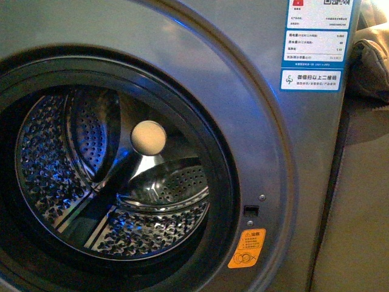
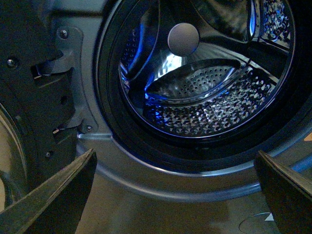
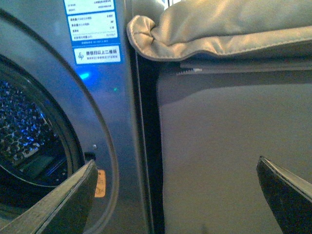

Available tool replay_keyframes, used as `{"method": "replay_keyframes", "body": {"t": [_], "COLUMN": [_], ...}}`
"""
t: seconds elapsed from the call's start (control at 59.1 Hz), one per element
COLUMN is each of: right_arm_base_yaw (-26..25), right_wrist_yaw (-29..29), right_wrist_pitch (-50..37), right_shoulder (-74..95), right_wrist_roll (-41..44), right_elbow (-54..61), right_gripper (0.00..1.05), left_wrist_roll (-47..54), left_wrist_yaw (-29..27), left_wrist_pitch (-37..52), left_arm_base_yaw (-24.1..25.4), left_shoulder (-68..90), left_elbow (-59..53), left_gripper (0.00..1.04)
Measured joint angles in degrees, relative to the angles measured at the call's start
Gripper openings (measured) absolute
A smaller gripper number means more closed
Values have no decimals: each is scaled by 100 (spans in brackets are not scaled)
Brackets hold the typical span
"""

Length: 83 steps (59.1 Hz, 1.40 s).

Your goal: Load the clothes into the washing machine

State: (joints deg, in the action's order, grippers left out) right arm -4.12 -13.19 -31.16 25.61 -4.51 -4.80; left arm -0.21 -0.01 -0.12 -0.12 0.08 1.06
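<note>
The grey washing machine (image 1: 267,121) fills the front view with its door open. Its perforated steel drum (image 1: 121,201) holds nothing that I can see, and the cream hub (image 1: 148,137) shows at the back. The orange sticker (image 1: 247,248) and blue-white labels (image 1: 313,42) are on the front panel. The dark navy clothes are not in view. My left gripper (image 2: 175,195) is open and empty, facing the drum mouth (image 2: 204,97). My right gripper (image 3: 178,195) is open and empty, facing the machine's right edge (image 3: 122,146) and a tan panel (image 3: 229,146).
A tan padded bundle of cloth (image 3: 219,29) lies on top of the tan panel to the right of the machine; it also shows in the front view (image 1: 372,61). The open door's hinge (image 2: 44,97) is at the drum's left.
</note>
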Motion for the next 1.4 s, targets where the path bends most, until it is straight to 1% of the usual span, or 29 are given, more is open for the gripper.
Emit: {"method": "replay_keyframes", "body": {"t": [0.152, 0.254, 0.355, 0.508, 0.541, 0.592, 0.626, 0.711, 0.744, 0.846, 0.897, 1.032, 1.133, 1.201, 1.269, 1.404], "right_arm_base_yaw": [-234, -588, -1174, -2243, -2564, -2892, -3224, -3777, -4072, -4776, -5136, -5960, -6323, -6439, -6443, -6341], "right_wrist_yaw": [-74, -286, -527, -1150, -1320, -1480, -1633, -1886, -1965, -1731, -1574, -1335, -1163, -1093, -1071, -994], "right_wrist_pitch": [-420, -487, -481, -42, 109, 339, 680, 1447, 1915, 2933, 3263, 3388, 3401, 3425, 3571, 3491], "right_shoulder": [1082, 1823, 2546, 3285, 3414, 3510, 3591, 3698, 3751, 3934, 4083, 4693, 5298, 5866, 6592, 7816], "right_wrist_roll": [-138, -229, -398, -955, -1123, -1294, -1471, -1644, -1666, -1545, -1425, -1045, -686, -396, -85, 321], "right_elbow": [-658, -1228, -1886, -2745, -2942, -3139, -3357, -3722, -3893, -4214, -4325, -4527, -4642, -4721, -4872, -5066], "right_gripper": [97, 97, 97, 97, 97, 97, 97, 97, 97, 97, 97, 97, 97, 97, 97, 97], "left_wrist_roll": [0, 0, 0, 0, 0, 0, 0, 0, 0, 0, 0, 0, 0, 0, 0, 0], "left_wrist_yaw": [0, 0, 0, 0, 0, 0, 0, 0, 0, 0, 0, 0, 0, 0, 0, 0], "left_wrist_pitch": [0, 0, 0, 0, 0, 0, 0, 0, 0, 0, 0, 0, 0, 0, 0, 0], "left_arm_base_yaw": [0, 0, 0, 0, 0, 0, 0, 0, 0, 0, 0, 0, 0, 0, 0, 0], "left_shoulder": [0, 0, 0, 0, 0, 0, 0, 0, 0, 0, 0, 0, 0, 0, 0, 0], "left_elbow": [0, 0, 0, 0, 0, 0, 0, 0, 0, 0, 0, 0, 0, 0, 0, 0], "left_gripper": [98, 98, 98, 98, 98, 98, 98, 98, 98, 98, 98, 98, 98, 98, 98, 98]}}
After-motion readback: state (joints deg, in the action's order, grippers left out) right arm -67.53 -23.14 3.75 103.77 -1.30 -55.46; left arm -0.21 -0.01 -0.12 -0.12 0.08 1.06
